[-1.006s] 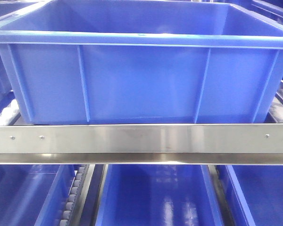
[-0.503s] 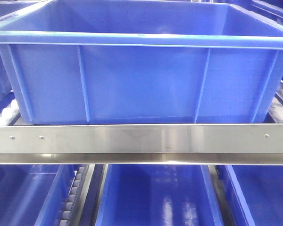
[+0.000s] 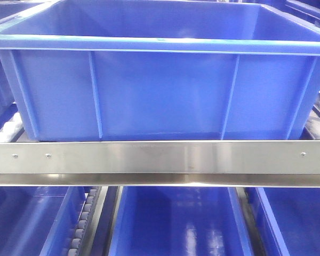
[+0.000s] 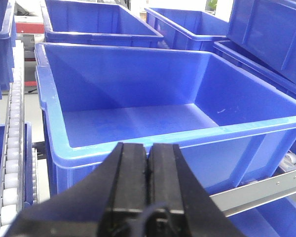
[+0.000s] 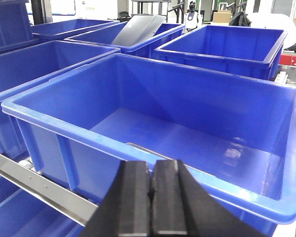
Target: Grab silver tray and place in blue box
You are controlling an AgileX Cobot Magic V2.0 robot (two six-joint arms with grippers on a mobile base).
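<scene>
The blue box (image 3: 160,96) fills the front view, standing on a rack shelf. It appears again in the left wrist view as the blue box (image 4: 246,126) and in the right wrist view as the blue box (image 5: 103,163). A thin shiny metal edge, seemingly the silver tray's rim (image 5: 138,145), shows inside the box just behind its near wall. The rest of the tray is hidden by that wall. My left gripper (image 4: 149,148) is shut and empty, just in front of the box's near rim. My right gripper (image 5: 151,170) is also shut and empty before the near rim.
A steel rail (image 3: 160,157) runs under the box. More blue crates (image 3: 176,224) sit on the shelf below and beside and behind it. A dull grey tray (image 5: 138,27) leans in a far crate. White rollers (image 4: 12,148) line the left track.
</scene>
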